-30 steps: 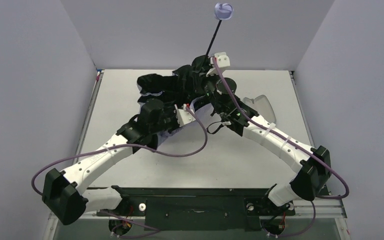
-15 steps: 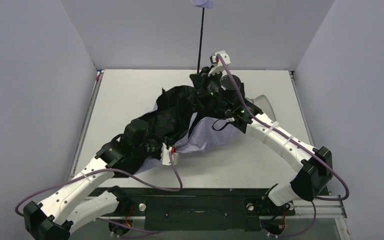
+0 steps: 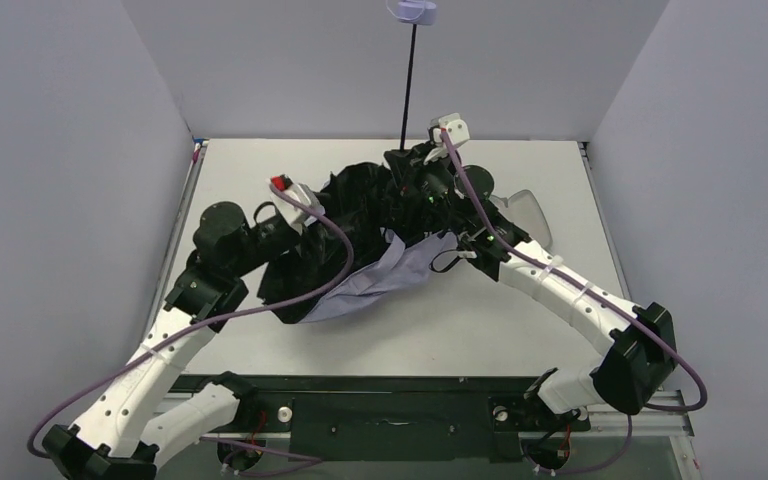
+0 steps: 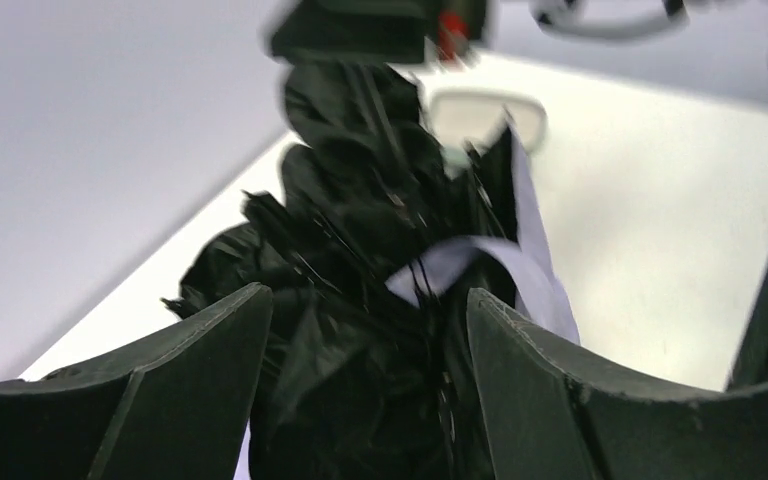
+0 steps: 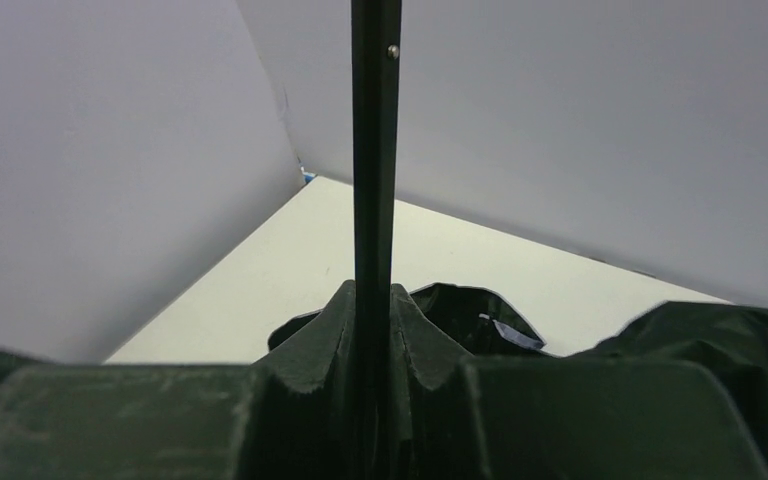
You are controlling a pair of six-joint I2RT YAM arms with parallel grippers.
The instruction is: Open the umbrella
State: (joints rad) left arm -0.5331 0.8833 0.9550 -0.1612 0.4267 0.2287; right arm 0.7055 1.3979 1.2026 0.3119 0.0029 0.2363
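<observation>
release is the change: half a second back the left hand (image 4: pixel 368 300) was clamped on the canopy's near edge, dragging it toward the arm bases. now it has let go and swung up to the heap's left side. the umbrella (image 3: pixel 360 215) sits mid-bench (image 3: pixel 480 310) as a crumpled, half-spread heap, black underside up, with a lavender flap trailing forward. its shaft (image 3: pixel 407 85) stands upright, the knob (image 3: pixel 412 12) high. my read is that the shaft is drawn out but the ribs are not locked, so the opening is partly done. the left hand gapes wide, with fabric in the gap and nothing pinched; i cannot tell whether it brushes the fingers. the right hand (image 5: pixel 375 300) is clamped on the shaft just above the canopy.
</observation>
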